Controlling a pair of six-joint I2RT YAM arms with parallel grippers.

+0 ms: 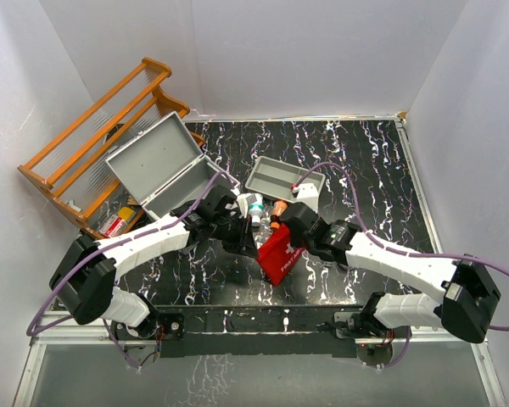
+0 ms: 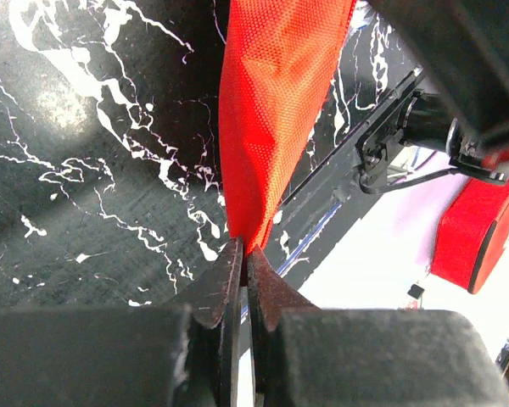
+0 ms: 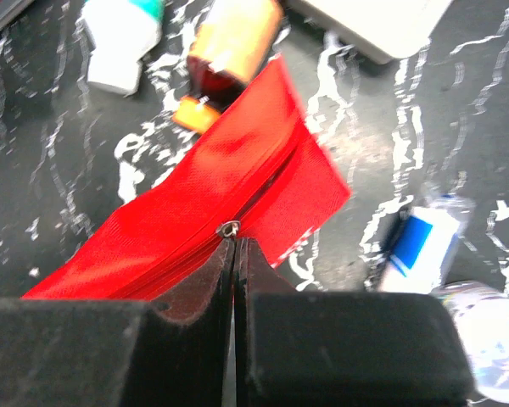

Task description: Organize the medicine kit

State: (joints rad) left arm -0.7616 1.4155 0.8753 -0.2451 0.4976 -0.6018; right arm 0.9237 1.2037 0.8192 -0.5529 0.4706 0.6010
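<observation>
From above, the medicine kit (image 1: 157, 161) sits at about ten o'clock on the table (image 1: 365, 170), its lid thrown open, just beside a wooden rack (image 1: 93, 136) and close to where I am working. My left fingers (image 1: 244, 240) and right fingers (image 1: 284, 231) meet over the red pouch (image 1: 280, 252) near the table's middle, with a grey tray (image 1: 284, 180) at the pouch's twelve o'clock and a few bottles between the two. From my left wrist, the left fingers are pinched shut on the lower edge of the pouch's fabric, which rises toward twelve o'clock. From my right wrist, the right fingers are closed on the small metal zip pull (image 3: 230, 227), with an orange bottle (image 3: 233, 51) at twelve o'clock, a white bottle (image 3: 123, 34) at eleven, and a blue-and-white tube (image 3: 420, 246) at three. I judge the kit to be stiff, smooth metal and heavy for one pair of fingers. Its hinged lid would swing freely, so I would take it by the lid's free edge or the body's rim, gripping squarely because the metal may slip.
</observation>
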